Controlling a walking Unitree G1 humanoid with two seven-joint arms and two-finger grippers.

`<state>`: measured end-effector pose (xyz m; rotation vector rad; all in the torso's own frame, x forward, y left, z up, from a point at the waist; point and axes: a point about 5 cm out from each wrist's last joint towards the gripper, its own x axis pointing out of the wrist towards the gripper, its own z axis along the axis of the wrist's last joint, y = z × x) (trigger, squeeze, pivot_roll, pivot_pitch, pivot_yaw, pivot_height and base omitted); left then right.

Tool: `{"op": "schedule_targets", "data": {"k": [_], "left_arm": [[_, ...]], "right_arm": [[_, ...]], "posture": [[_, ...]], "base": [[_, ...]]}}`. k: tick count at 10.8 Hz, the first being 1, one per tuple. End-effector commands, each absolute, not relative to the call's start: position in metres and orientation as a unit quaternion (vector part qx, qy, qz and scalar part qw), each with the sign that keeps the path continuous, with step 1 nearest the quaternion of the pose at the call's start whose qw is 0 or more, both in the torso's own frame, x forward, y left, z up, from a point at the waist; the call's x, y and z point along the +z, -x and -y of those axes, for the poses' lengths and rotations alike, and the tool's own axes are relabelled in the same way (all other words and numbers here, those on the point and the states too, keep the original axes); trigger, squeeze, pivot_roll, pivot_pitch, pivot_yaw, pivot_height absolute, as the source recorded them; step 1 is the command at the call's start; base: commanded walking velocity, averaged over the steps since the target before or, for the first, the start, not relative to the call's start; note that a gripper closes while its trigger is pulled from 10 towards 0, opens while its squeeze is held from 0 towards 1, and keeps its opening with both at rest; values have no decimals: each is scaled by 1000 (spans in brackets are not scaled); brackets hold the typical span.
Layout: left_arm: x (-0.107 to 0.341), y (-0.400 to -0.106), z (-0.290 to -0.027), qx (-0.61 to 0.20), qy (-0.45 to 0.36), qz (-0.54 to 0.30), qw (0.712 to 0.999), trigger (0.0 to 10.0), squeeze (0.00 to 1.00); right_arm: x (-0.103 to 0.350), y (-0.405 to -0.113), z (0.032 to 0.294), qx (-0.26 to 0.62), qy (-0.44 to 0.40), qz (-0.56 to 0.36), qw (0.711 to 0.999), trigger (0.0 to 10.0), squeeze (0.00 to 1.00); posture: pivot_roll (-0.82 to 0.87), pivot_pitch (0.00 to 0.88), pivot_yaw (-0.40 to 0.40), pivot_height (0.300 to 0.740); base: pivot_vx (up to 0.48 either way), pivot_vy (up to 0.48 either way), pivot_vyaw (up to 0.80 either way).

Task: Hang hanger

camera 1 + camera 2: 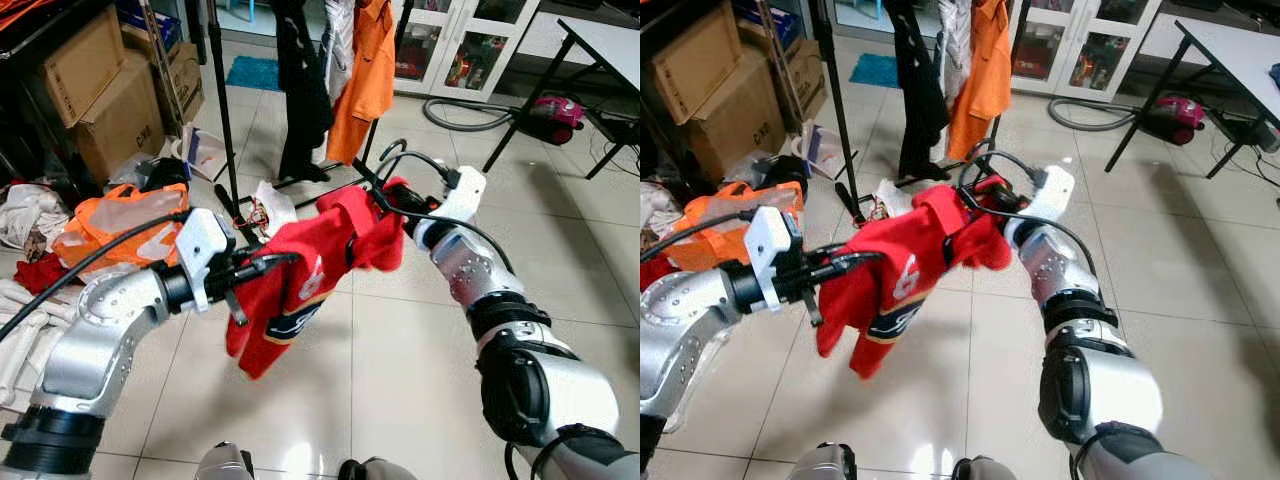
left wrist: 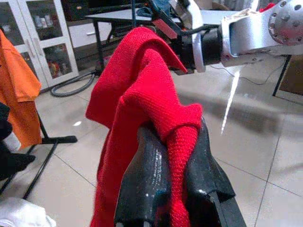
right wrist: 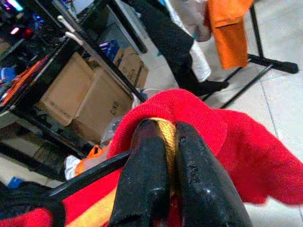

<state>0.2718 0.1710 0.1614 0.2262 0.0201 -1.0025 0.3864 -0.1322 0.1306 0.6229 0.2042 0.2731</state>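
Note:
A red jersey (image 1: pixel 300 270) with a white number hangs in the air in front of me, draped on a black hanger bar (image 3: pixel 90 175). My left gripper (image 1: pixel 255 268) is shut on a fold of the red fabric (image 2: pixel 175 127) at the jersey's left shoulder. My right gripper (image 1: pixel 380 200) is shut on the yellow-trimmed collar (image 3: pixel 165 127) at the other end. A black hook (image 1: pixel 388 150) curves up just beyond the right gripper. The clothes rack pole (image 1: pixel 222 110) stands behind, with a black garment (image 1: pixel 300 80) and an orange garment (image 1: pixel 365 70) hanging on it.
Cardboard boxes (image 1: pixel 100 95) and a heap of orange and white clothes (image 1: pixel 115 225) lie at the left. A white table with black legs (image 1: pixel 600 45), a pink vacuum cleaner (image 1: pixel 555 110) and a glass-door cabinet (image 1: pixel 450 50) stand at the back right. Tiled floor spreads below.

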Motion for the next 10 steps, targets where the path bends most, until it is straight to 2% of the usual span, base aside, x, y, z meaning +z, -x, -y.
{"op": "schedule_targets", "data": {"k": [1, 5, 10], "left_arm": [[165, -267, -157, -509, -116, 7, 853, 10000, 0], [164, -269, -160, -502, -117, 5, 857, 10000, 0], [168, -272, -165, -495, -125, 9, 860, 10000, 0]], "right_arm": [[144, -389, 120, 172, -289, -85, 938, 0, 0], [130, -375, 105, 209, -275, -111, 932, 0, 0], [120, -366, 117, 227, -205, -126, 943, 0, 0]], "posture": [[112, 97, -125, 740], [112, 99, -126, 740], [116, 88, -119, 740]], "base": [[0, 0, 0], [0, 0, 0], [0, 0, 0]]}}
